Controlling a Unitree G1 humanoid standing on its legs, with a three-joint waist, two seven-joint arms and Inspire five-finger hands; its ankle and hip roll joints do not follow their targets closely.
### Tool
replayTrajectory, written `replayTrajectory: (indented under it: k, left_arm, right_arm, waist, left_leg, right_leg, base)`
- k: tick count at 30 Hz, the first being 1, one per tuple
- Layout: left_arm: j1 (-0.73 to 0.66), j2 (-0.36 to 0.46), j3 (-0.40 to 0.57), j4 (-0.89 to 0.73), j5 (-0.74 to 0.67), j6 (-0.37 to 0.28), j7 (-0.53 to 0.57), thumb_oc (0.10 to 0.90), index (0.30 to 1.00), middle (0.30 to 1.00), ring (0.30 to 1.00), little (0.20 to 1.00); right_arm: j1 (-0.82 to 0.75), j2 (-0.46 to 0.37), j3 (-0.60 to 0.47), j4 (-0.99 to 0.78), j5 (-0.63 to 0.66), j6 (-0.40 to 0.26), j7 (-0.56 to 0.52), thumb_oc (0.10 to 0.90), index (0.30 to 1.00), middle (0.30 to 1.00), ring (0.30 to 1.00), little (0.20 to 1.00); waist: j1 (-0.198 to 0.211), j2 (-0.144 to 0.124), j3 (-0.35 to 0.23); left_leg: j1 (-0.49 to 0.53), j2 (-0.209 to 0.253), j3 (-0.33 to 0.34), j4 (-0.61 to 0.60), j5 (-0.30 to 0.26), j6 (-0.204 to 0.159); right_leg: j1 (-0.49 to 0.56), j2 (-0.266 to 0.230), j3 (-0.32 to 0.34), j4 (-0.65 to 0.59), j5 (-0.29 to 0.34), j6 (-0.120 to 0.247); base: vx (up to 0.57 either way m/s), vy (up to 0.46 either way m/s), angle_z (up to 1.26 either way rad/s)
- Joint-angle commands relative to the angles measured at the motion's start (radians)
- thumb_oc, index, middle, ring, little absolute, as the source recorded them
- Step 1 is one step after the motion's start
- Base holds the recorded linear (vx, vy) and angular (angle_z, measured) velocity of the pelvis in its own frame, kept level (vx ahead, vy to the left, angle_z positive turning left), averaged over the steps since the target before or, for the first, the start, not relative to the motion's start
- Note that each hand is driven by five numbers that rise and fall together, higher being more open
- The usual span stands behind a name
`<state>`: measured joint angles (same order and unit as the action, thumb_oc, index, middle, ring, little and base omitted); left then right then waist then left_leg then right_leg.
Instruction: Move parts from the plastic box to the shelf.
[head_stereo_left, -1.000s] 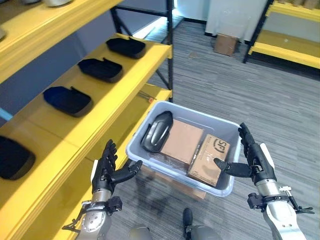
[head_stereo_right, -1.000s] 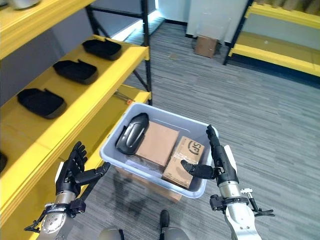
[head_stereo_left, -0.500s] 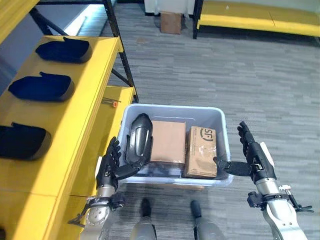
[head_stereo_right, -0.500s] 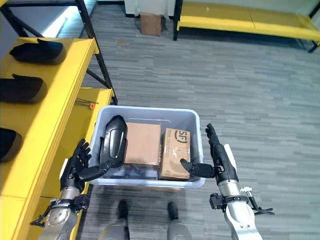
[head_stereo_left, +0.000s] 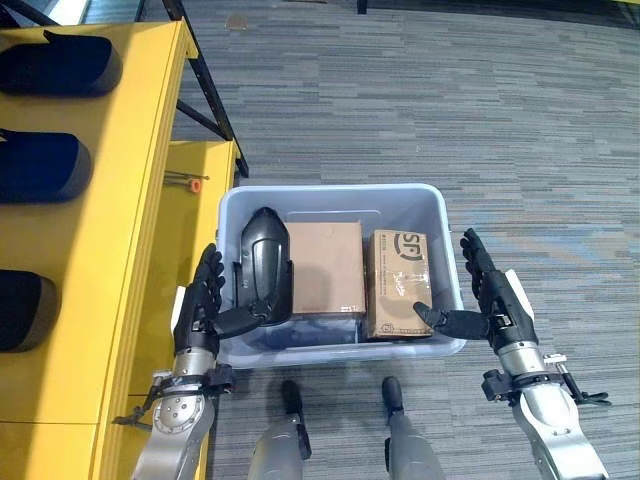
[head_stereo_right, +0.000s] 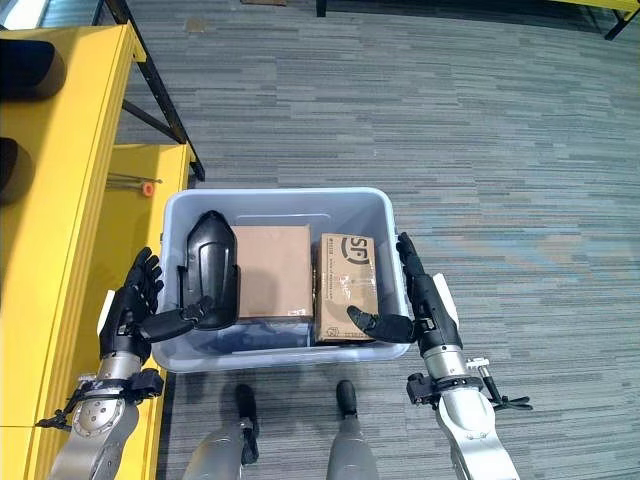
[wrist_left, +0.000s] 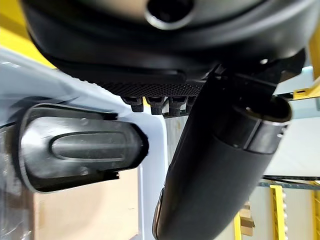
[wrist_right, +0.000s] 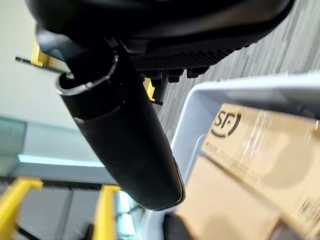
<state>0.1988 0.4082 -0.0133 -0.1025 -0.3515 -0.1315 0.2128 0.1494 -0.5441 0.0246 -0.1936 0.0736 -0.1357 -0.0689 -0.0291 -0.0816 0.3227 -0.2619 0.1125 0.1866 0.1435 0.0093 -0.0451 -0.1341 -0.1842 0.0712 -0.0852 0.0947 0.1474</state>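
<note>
Parts for this job sit in the plastic box (head_stereo_left: 335, 200), a pale grey tub on a cardboard box just beside the yellow shelf (head_stereo_left: 120, 200), which already carries a row of dark moulded parts (head_stereo_left: 45, 165). Each of its short sides has an open hand near it, clear of the wall, with straight fingers and the thumb hovering over the tub: the left hand (head_stereo_left: 205, 305) on the shelf side, the right hand (head_stereo_left: 490, 300) on the far side, neither holding anything. Inside, the black part (head_stereo_left: 263, 265) lies along the wall nearest the left hand, its long axis running away from the robot, the left thumb just at its near end, so the left arm looks best placed to lift it. Beside it lie a plain cardboard box (head_stereo_left: 325, 265) and a printed cardboard box (head_stereo_left: 400, 280), filling the rest.
</note>
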Motion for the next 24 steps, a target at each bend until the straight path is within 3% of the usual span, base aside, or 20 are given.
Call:
replayTrajectory:
  k: [1,4,5,6,7,13,19,24]
  left_arm:
    - [-0.024,0.035,0.084,-0.139,-0.004,-0.113,0.027,0.900,1.000,1.000,1.000,1.000]
    - [-0.016,0.047,0.085,-0.141,-0.020,-0.111,0.017,0.900,1.000,1.000,1.000,1.000]
    - [-0.017,0.046,0.086,-0.141,-0.020,-0.111,0.017,0.900,1.000,1.000,1.000,1.000]
    - [-0.015,0.054,0.081,-0.141,-0.030,-0.112,0.015,0.900,1.000,1.000,1.000,1.000]
    - [-0.016,0.052,0.082,-0.141,-0.031,-0.112,0.015,0.900,1.000,1.000,1.000,1.000]
    - [-0.056,0.079,0.061,-0.166,-0.069,-0.134,0.036,0.900,1.000,1.000,1.000,1.000]
    - [-0.107,0.099,0.087,-0.222,-0.052,-0.158,0.087,0.900,1.000,1.000,1.000,1.000]
    - [-0.144,0.109,0.085,-0.252,-0.045,-0.175,0.110,0.900,1.000,1.000,1.000,1.000]
  right_arm:
    - [-0.153,-0.096,-0.084,-0.129,-0.092,-0.097,-0.066,0.900,1.000,1.000,1.000,1.000]
    - [-0.242,-0.219,-0.052,-0.116,-0.122,-0.086,-0.056,0.900,1.000,1.000,1.000,1.000]
    - [-0.246,-0.220,-0.050,-0.114,-0.122,-0.087,-0.057,0.900,1.000,1.000,1.000,1.000]
    - [-0.301,-0.284,-0.016,-0.110,-0.125,-0.086,-0.053,0.900,1.000,1.000,1.000,1.000]
    - [-0.305,-0.285,-0.013,-0.107,-0.124,-0.087,-0.053,0.900,1.000,1.000,1.000,1.000]
    - [-0.586,-0.487,0.189,-0.022,-0.148,-0.060,-0.030,0.900,1.000,1.000,1.000,1.000]
    - [-0.734,-0.556,0.276,0.075,-0.303,-0.025,-0.077,0.900,1.000,1.000,1.000,1.000]
    - [-0.863,-0.581,0.394,0.163,-0.387,-0.005,-0.076,0.900,1.000,1.000,1.000,1.000]
  waist:
    - [0.015,-0.017,-0.043]
    - [0.037,-0.025,-0.025]
    - [0.035,-0.024,-0.025]
    - [0.052,-0.027,-0.010]
    - [0.050,-0.026,-0.009]
    - [0.109,-0.021,0.073]
    - [0.135,0.011,0.132]
    - [0.153,0.019,0.158]
  left_leg:
    - [-0.097,0.085,-0.054,0.110,-0.012,-0.043]
    - [-0.103,0.095,-0.070,0.106,-0.001,-0.053]
    - [-0.105,0.095,-0.071,0.102,0.005,-0.053]
    - [-0.109,0.098,-0.083,0.095,0.017,-0.058]
    - [-0.109,0.098,-0.084,0.094,0.018,-0.058]
    - [-0.116,0.110,-0.122,0.057,0.063,-0.083]
    - [-0.144,0.109,-0.167,0.020,0.107,-0.089]
    - [-0.171,0.105,-0.193,-0.003,0.131,-0.091]
  right_leg:
    - [0.082,-0.052,-0.042,0.035,-0.097,0.008]
    - [0.085,-0.039,-0.056,0.045,-0.112,-0.002]
    - [0.082,-0.038,-0.056,0.045,-0.109,-0.002]
    - [0.078,-0.029,-0.066,0.053,-0.116,-0.009]
    - [0.078,-0.029,-0.067,0.054,-0.116,-0.009]
    - [0.057,0.001,-0.115,0.120,-0.161,-0.029]
    - [-0.020,0.025,-0.148,0.212,-0.197,-0.042]
    - [-0.065,0.035,-0.173,0.250,-0.218,-0.047]
  base:
    - [-0.02,-0.081,0.24]
    - [-0.01,-0.082,0.16]
    - [-0.03,-0.099,0.11]
    - [-0.03,-0.063,0.07]
    - [-0.03,-0.097,0.07]
    - [-0.05,-0.097,0.21]
    - [-0.06,-0.080,0.27]
    - [-0.03,-0.066,0.22]
